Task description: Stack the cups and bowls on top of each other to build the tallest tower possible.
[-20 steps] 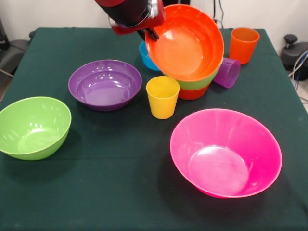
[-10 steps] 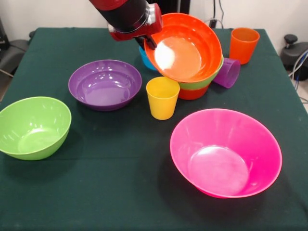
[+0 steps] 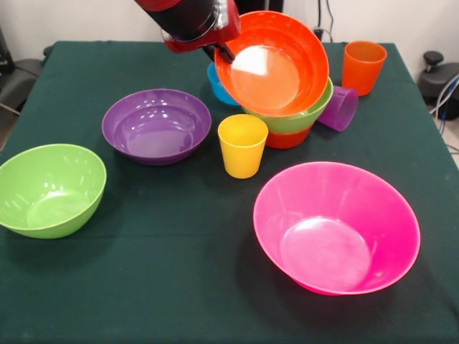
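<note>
My gripper [image 3: 223, 51] is shut on the left rim of the large orange bowl [image 3: 276, 64] and holds it tilted toward the camera. The bowl rests partly in a green bowl [image 3: 301, 119], which sits in a small orange bowl [image 3: 288, 138]. A small blue bowl [image 3: 215, 84] shows partly behind the gripper. The yellow cup [image 3: 242, 145] stands upright in front of this stack. The purple cup [image 3: 339, 108] lies on its side to the right. The orange cup [image 3: 363, 67] stands upright at the far right. The huge pink bowl [image 3: 336, 226] sits near the front right.
A purple bowl [image 3: 156, 125] sits at the left centre and a second green bowl [image 3: 49, 189] at the front left, both on the dark green tablecloth [image 3: 179, 272]. Black equipment [image 3: 439, 75] stands beyond the table's right edge.
The large orange bowl, held in my gripper, dipped lower half a second ago and has now lifted and tilted up more steeply. The other bowls and cups have not moved.
</note>
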`<state>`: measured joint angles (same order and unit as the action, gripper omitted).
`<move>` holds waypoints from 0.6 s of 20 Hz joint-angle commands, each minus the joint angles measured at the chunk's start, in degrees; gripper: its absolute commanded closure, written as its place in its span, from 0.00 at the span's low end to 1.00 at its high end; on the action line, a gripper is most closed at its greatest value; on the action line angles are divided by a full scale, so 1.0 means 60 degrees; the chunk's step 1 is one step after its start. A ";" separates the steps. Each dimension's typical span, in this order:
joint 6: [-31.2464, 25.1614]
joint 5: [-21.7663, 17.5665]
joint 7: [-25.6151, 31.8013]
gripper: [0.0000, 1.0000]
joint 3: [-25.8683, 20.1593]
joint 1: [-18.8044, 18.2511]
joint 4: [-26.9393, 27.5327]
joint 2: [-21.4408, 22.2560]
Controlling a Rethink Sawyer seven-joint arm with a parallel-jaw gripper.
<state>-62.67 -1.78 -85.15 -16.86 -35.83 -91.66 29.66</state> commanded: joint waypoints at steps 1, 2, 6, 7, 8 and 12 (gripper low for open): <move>0.0391 -0.0290 0.0559 1.00 -0.0865 0.0056 -0.0095 -0.0362; 0.0320 -0.0288 0.0523 1.00 -0.0886 0.0110 0.0088 -0.0460; 0.0456 -0.0307 0.0436 1.00 -0.0909 0.0149 0.0139 -0.0560; 0.0481 -0.0309 0.0410 1.00 -0.0923 0.0161 0.0156 -0.0587; 0.0501 -0.0316 0.0403 1.00 -0.0930 0.0146 0.0171 -0.0625; 0.0571 -0.0303 0.0381 1.00 -0.0978 0.0088 0.0066 -0.0579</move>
<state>-62.67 -1.74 -85.15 -18.53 -35.96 -91.81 29.35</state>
